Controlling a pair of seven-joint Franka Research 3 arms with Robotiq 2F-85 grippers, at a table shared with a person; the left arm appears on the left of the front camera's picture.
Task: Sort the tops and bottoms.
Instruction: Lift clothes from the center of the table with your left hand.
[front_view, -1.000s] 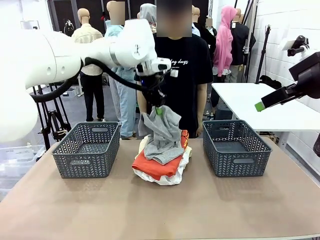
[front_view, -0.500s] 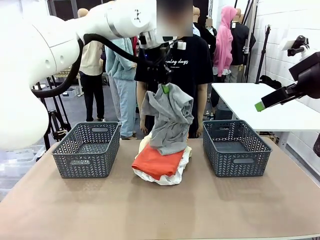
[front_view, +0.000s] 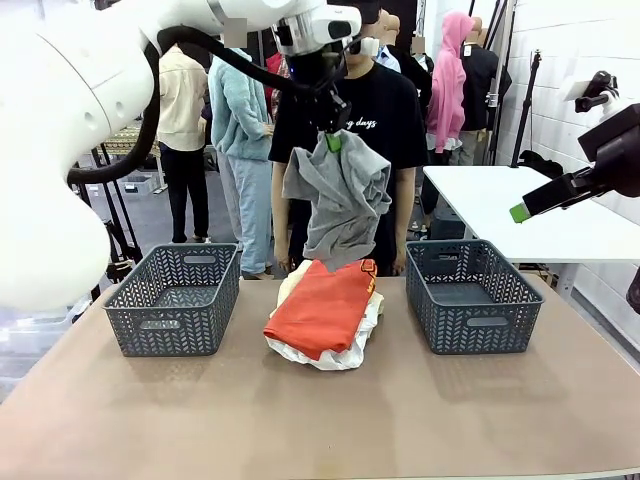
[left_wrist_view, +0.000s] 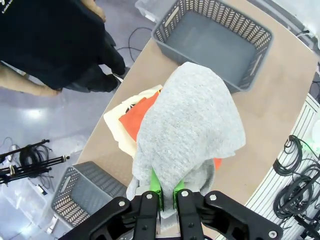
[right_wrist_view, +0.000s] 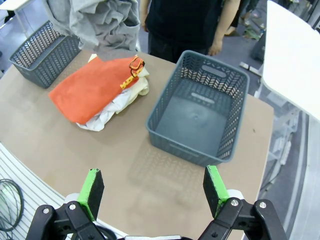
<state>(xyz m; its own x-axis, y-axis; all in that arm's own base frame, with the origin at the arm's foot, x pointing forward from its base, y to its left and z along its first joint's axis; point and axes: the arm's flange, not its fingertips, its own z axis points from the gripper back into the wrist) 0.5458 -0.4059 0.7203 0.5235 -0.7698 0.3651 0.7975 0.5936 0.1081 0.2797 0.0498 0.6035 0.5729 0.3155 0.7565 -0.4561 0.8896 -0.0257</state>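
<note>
Two dark grey baskets with lattice walls, the left basket (front_view: 175, 300) and the right basket (front_view: 470, 300), stand on the brown table (front_view: 320, 420) in the front view. A pile of folded cloth lies between them. The orange garment (front_view: 322, 310) lies smooth on top, the white garment (front_view: 345, 355) is crumpled under it, and the yellow garment (front_view: 290, 285) shows at the far edge. The left arm stretches high over the pile. The left gripper (front_view: 330, 137) points down and pinches the grey garment (front_view: 340, 195), which hangs in soft folds above the pile, in front of a person (front_view: 390, 130). The right gripper (front_view: 520, 212) is raised at the right side, well apart.

In the left wrist view the green pads (left_wrist_view: 156, 183) sit close together, with fleecy grey cloth squeezed between them.

In the right wrist view the right gripper has its fingers wide apart, nothing between them, above the table near the right basket.
</note>
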